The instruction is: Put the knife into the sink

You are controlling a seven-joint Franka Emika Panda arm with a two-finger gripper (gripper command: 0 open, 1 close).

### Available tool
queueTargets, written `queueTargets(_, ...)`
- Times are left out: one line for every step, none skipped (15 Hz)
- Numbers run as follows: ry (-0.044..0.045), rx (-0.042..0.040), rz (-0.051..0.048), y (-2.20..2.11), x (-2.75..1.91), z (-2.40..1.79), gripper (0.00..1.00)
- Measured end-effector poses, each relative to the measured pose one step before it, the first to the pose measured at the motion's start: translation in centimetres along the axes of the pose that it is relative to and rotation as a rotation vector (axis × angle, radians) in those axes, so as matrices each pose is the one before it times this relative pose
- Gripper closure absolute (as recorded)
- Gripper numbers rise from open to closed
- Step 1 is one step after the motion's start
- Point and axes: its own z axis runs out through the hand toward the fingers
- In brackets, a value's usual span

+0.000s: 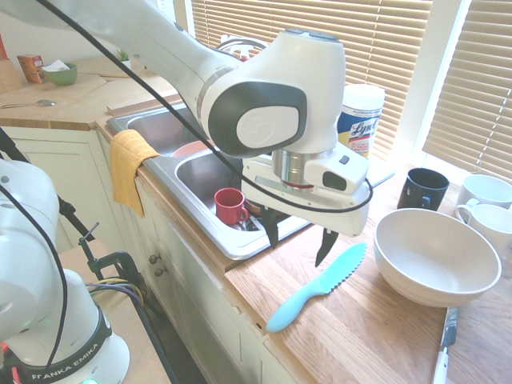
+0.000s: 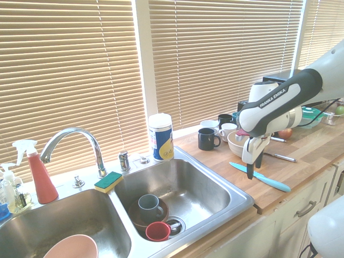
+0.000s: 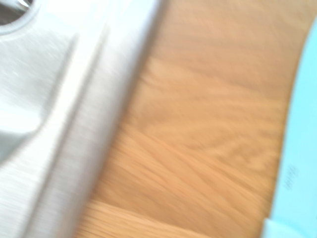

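Turquoise knife (image 1: 318, 290) on the wooden counter (image 1: 356, 340), beside the sink (image 1: 244, 250); the gripper (image 1: 298, 244) hangs above, fingers spread, empty; we're at the approach, I'd say; next, line up, descend and pinch!

Slatted blinds (image 2: 226, 64), lowered and brightly backlit, are seen across the upper frame of the second exterior view, divided by a pale window post (image 2: 144, 70). In the first exterior view, pale panelled cabinets (image 1: 68, 172) are shown at left beneath the wooden tabletop (image 1: 96, 92); a plain wall (image 1: 52, 40) is visible upper left.
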Motion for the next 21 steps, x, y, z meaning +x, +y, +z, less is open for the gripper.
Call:
queueTargets(0.00334, -0.00413, 0.00573, 0.377, -0.079, 0.452, 0.00)
queueTargets(0.00268, -0.00356, 0.01037, 0.304, 0.003, 0.433, 0.00)
queueTargets(0.00253, -0.00109, 0.02241, 0.277, 0.130, 0.386, 0.00)
queueTargets(0.00021, -0.00053, 0.02610, 0.232, 0.151, 0.410, 0.00)
queueTargets(-0.00286, -0.00317, 0.02038, 0.218, 0.114, 0.473, 0.00)
queueTargets(-0.00338, -0.00646, 0.01443, 0.164, 0.068, 0.413, 0.00)
queueTargets(-0.00057, -0.00871, 0.01214, 0.116, 0.082, 0.382, 0.00)
queueTargets(-0.00271, -0.00719, 0.00947, 0.068, 0.049, 0.398, 0.00)
queueTargets(-0.00201, -0.00482, 0.00964, 0.035, 0.050, 0.358, 0.00)
queueTargets(-0.00474, -0.00172, 0.00758, 0.033, 0.021, 0.342, 1.00)
queueTargets(0.00028, -0.00024, 0.00487, 0.032, 0.100, 0.043, 1.00)
queueTargets(-0.00034, -0.00007, 0.00670, 0.010, 0.004, 0.027, 1.00)
queueTargets(-0.00019, 0.00015, 0.01034, 0.023, 0.003, 0.009, 1.00)
queueTargets(-0.00093, 0.00177, 0.01491, 0.054, 0.010, 0.017, 1.00)
queueTargets(-0.00208, 0.00405, 0.01306, 0.033, 0.005, 0.021, 1.00)
queueTargets(-0.00384, 0.00715, 0.01707, 0.037, 0.008, 0.042, 1.00)
queueTargets(-0.00267, 0.00495, 0.01387, 0.066, 0.014, 0.030, 1.00)
queueTargets(-0.00332, 0.00510, 0.01127, 0.009, -0.004, 0.034, 1.00)
queueTargets(-0.00422, 0.00572, 0.00908, -0.007, -0.020, 0.027, 1.00)
queueTargets(-0.00347, 0.00479, 0.00673, -0.019, -0.020, 0.018, 1.00)
queueTargets(-0.00109, 0.00220, 0.00176, -0.058, -0.017, 0.005, 1.00)
